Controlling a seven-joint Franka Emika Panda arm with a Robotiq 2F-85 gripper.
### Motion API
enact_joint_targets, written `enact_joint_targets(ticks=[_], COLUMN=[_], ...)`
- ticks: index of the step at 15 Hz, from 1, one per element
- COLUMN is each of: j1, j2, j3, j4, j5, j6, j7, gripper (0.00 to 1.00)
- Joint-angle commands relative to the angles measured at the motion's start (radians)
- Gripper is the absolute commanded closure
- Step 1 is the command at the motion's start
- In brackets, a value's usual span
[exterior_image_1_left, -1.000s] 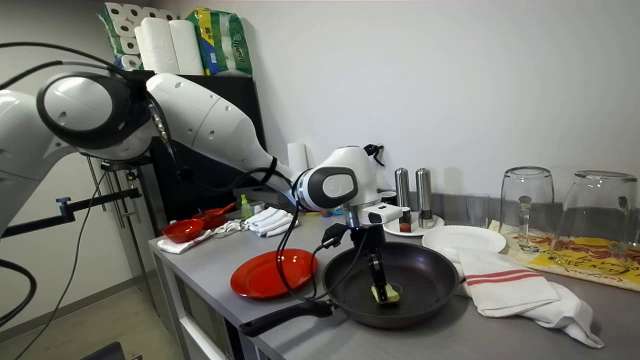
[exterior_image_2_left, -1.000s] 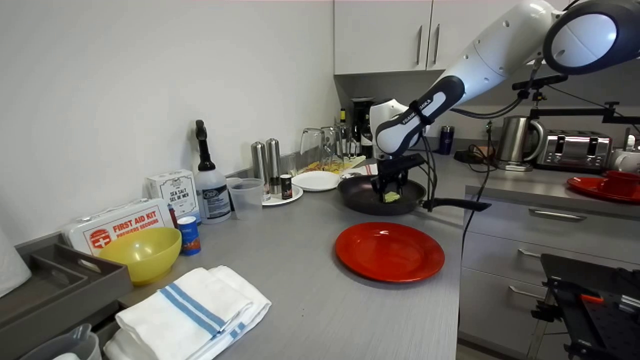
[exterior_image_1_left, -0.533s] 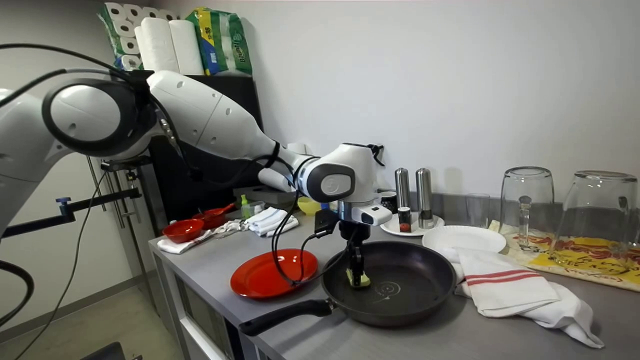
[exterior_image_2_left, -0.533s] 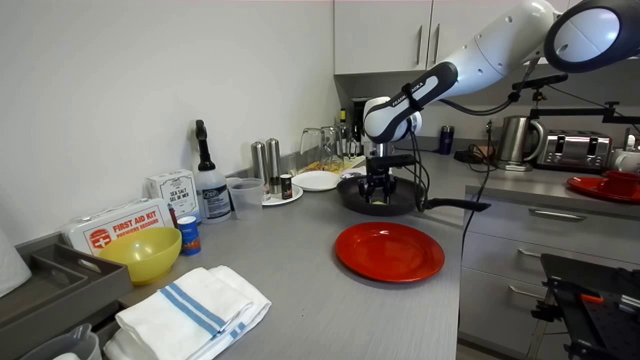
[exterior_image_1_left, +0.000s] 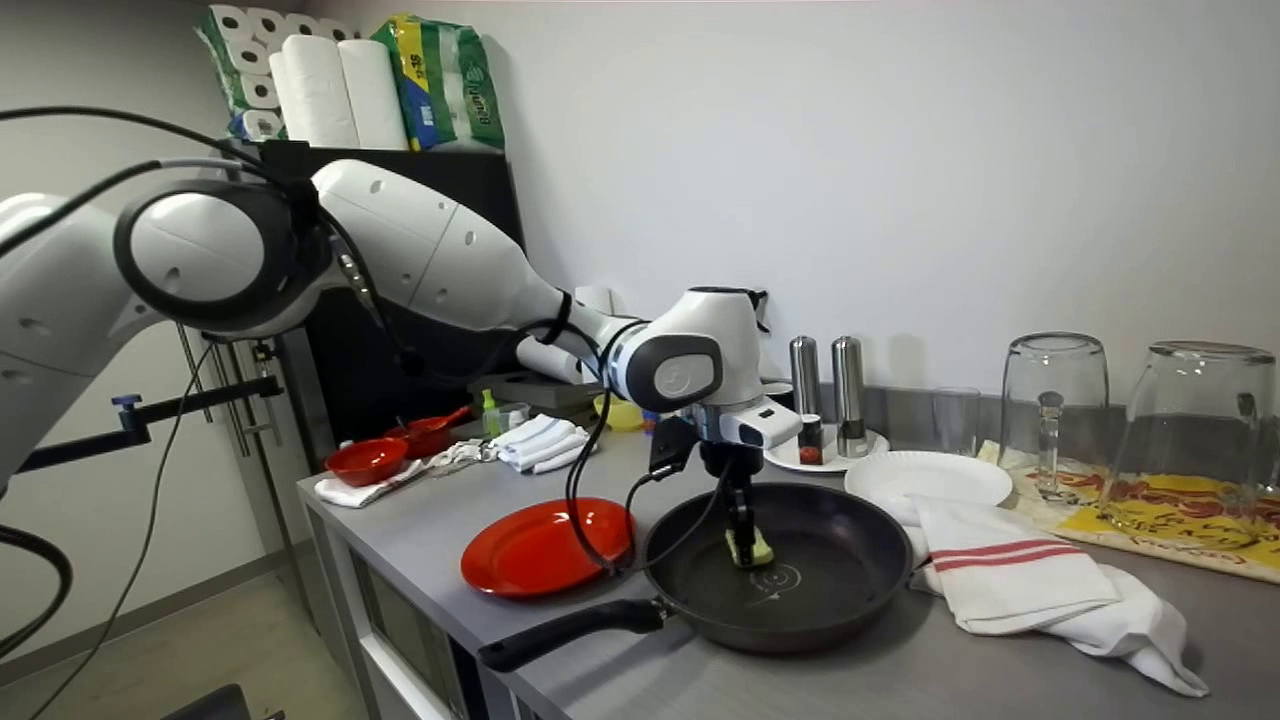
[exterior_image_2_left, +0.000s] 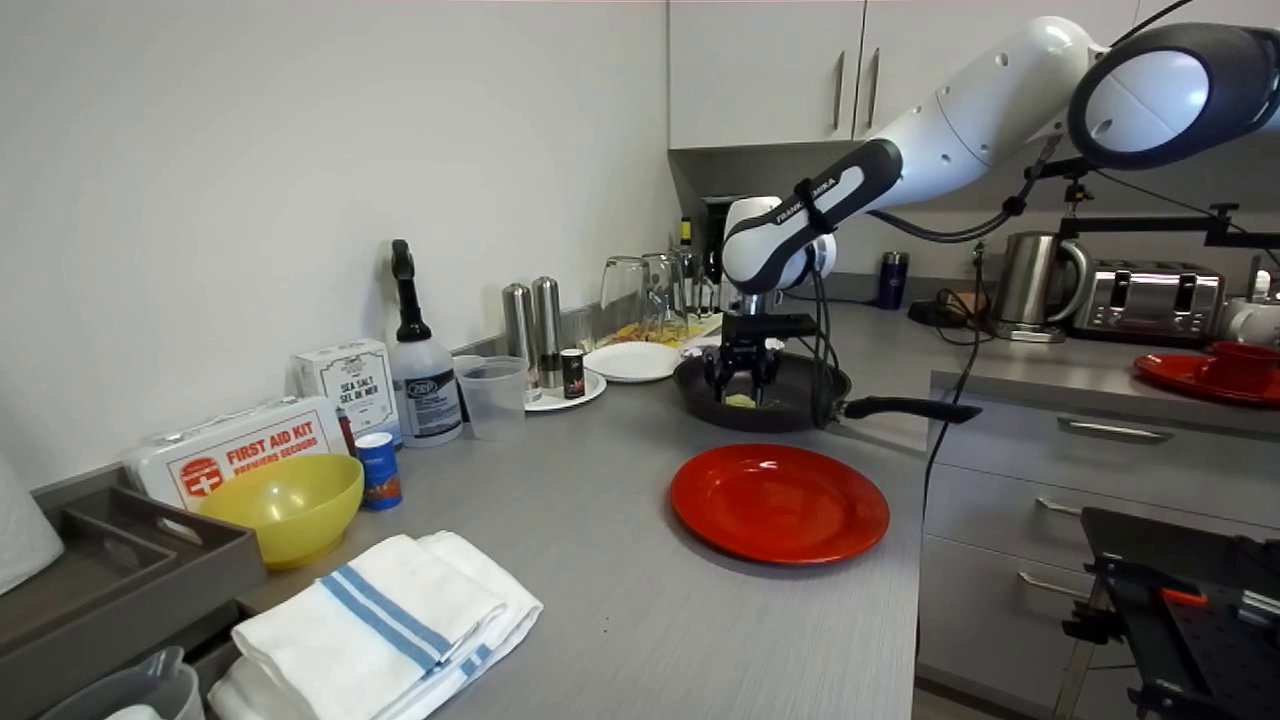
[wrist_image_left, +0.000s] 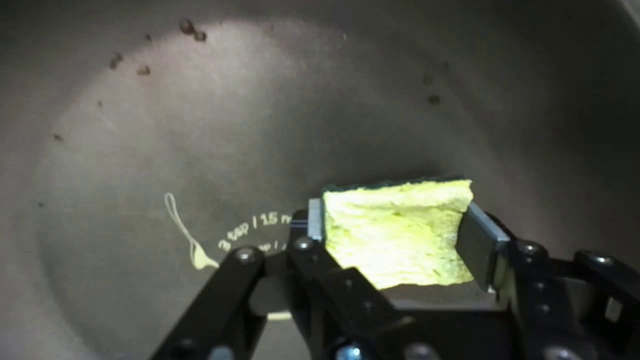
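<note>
In the wrist view my gripper (wrist_image_left: 399, 234) is closed on a yellow sponge (wrist_image_left: 395, 245) with a dark green scouring layer along its far edge. Both pads press its sides, and the right side is dented inward. The sponge is low inside a black frying pan (exterior_image_1_left: 840, 590), left of the pan's middle in this exterior view. Whether its underside touches the pan floor cannot be told. Several small brown crumbs (wrist_image_left: 187, 27) lie on the pan floor ahead of the sponge, with pale printed marks to its left. The pan's handle (exterior_image_2_left: 910, 407) points toward the counter edge.
A red plate (exterior_image_2_left: 780, 503) lies beside the pan. A white towel with red stripes (exterior_image_1_left: 1010, 565) touches or nearly touches the pan's other side. Behind are a paper plate (exterior_image_1_left: 930, 477), two metal mills (exterior_image_1_left: 848, 390) and upturned glass pitchers (exterior_image_1_left: 1055, 400). Arm cables hang over the red plate's edge.
Still gripped, the sponge has swept across the pan: first left, then back right and toward the wall in an exterior view. The pan has shifted very slightly.
</note>
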Motion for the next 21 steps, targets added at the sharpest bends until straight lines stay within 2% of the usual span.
enact_joint_targets(ticks=[1,5,7,8,10,12,14,16,21], j1=[0.058,0.127,0.174,0.204,0.239,0.243,0.226,0.167,0.015], j2=[0.085,0.135,0.164,0.181,0.195,0.183,0.161,0.106,0.027], j3=[-0.072,-0.178,-0.256,-0.307,-0.366,-0.376,-0.355,-0.266,-0.083], j4=[0.023,0.021,0.016,0.014,0.000,-0.024,-0.040,-0.060,-0.084], j5=[-0.062,-0.149,-0.192,-0.215,-0.236,-0.246,-0.242,-0.206,-0.107], j6=[0.210,0.409,0.486,0.503,0.480,0.441,0.400,0.327,0.295], j7=[0.090,0.191,0.276,0.330,0.406,0.425,0.402,0.314,0.143], gripper=[0.61,0.61,0.61,0.61,0.61,0.61,0.61,0.61,0.61])
